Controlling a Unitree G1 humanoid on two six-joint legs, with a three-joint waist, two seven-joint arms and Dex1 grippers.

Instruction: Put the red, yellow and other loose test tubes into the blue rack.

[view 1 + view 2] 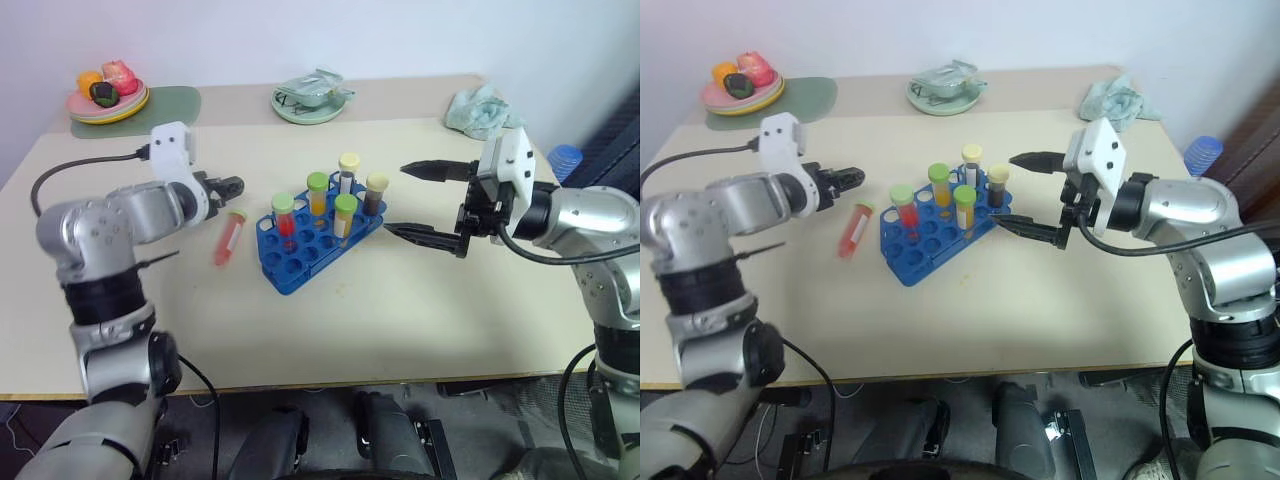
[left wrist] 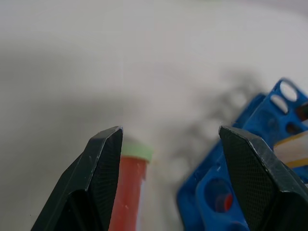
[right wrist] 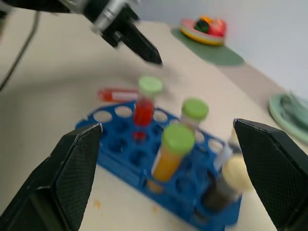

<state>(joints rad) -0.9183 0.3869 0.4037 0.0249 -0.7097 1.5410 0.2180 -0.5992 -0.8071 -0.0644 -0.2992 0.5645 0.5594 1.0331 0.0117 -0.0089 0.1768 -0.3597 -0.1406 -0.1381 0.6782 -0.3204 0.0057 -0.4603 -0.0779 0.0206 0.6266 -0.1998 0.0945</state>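
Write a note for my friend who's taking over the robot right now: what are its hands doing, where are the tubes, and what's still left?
Left gripper: open, empty, just above the loose red tube lying on the table left of the blue rack.
Right gripper: wide open, empty, to the right of the rack.
Done: five capped tubes stand in the rack, including a red one.
Left: pick up the lying red tube and stand it in a free hole.

The left gripper (image 1: 232, 186) has its spread fingers just above the red tube (image 1: 229, 238) lying flat. The tall tubes in the blue rack (image 1: 318, 242) stand in the way just beyond the right gripper (image 1: 418, 202) fingertips.
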